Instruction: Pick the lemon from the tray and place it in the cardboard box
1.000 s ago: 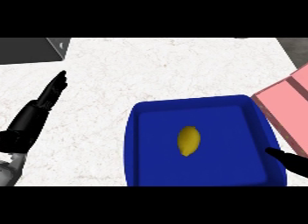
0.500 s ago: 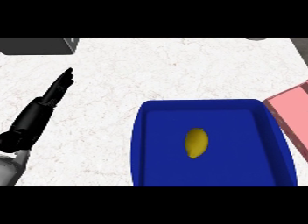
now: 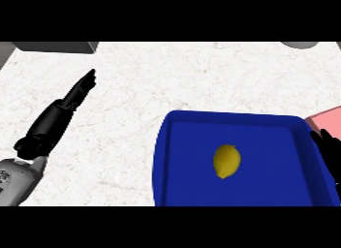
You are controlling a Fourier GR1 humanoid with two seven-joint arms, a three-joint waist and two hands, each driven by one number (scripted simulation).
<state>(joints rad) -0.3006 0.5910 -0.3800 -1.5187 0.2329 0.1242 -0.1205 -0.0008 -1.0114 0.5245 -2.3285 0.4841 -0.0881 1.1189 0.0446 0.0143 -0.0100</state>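
A yellow lemon (image 3: 227, 161) lies lengthwise in the middle of a blue tray (image 3: 166, 164) at the lower right of the counter. A corner of the pink box (image 3: 335, 119) shows at the right edge, just beyond the tray's far right corner. My right hand (image 3: 332, 160) comes up along the right edge, over the tray's right rim, fingers straight and holding nothing, right of the lemon and apart from it. My left hand (image 3: 59, 114) rests open on the counter at the left, fingers pointing away, far from the tray.
A grey object (image 3: 55, 47) sits at the counter's far left corner and another grey thing (image 3: 301, 44) at the far right. Bare white marble counter (image 3: 188, 77) spreads beyond the tray and between it and the left hand.
The right hand, barely in view at the right edge half a second ago, now shows over the tray's right rim. The lemon has not moved in the tray. The left hand keeps its pose.
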